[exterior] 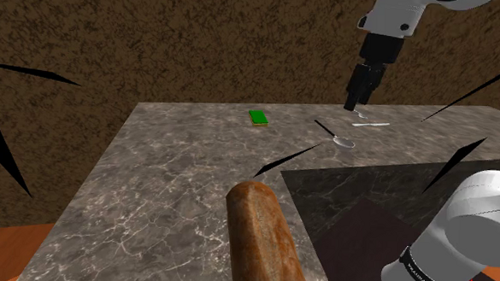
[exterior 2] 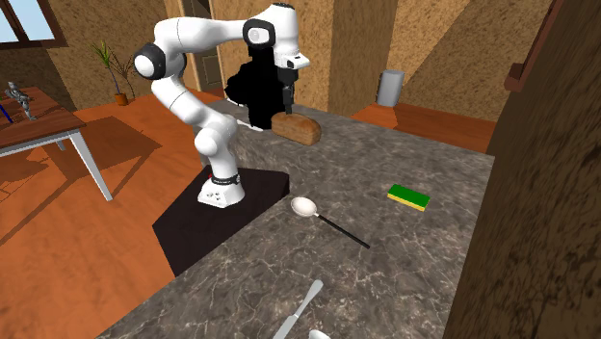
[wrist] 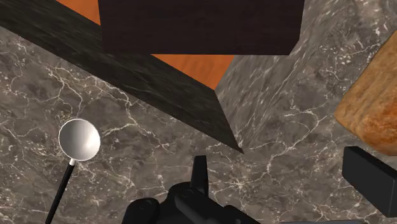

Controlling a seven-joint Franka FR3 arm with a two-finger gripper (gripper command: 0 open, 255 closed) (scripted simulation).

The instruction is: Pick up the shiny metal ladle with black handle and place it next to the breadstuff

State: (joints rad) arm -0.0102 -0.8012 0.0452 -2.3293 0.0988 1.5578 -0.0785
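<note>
Black gripper (exterior: 354,101) open wide and empty, hovering above the grey marbled countertop (exterior: 170,184).
Fingers (wrist: 200,172) stand well apart with nothing between them. Shiny metal ladle (exterior: 335,134) with a thin black handle lies flat on the countertop, below and just beside the gripper, untouched. Pale utensil (exterior: 370,123) lies near the ladle, green sponge (exterior: 258,118) a little further off. Bread loaf (exterior: 264,243) lies well apart from the ladle, at the shoulder view's lower edge.
</note>
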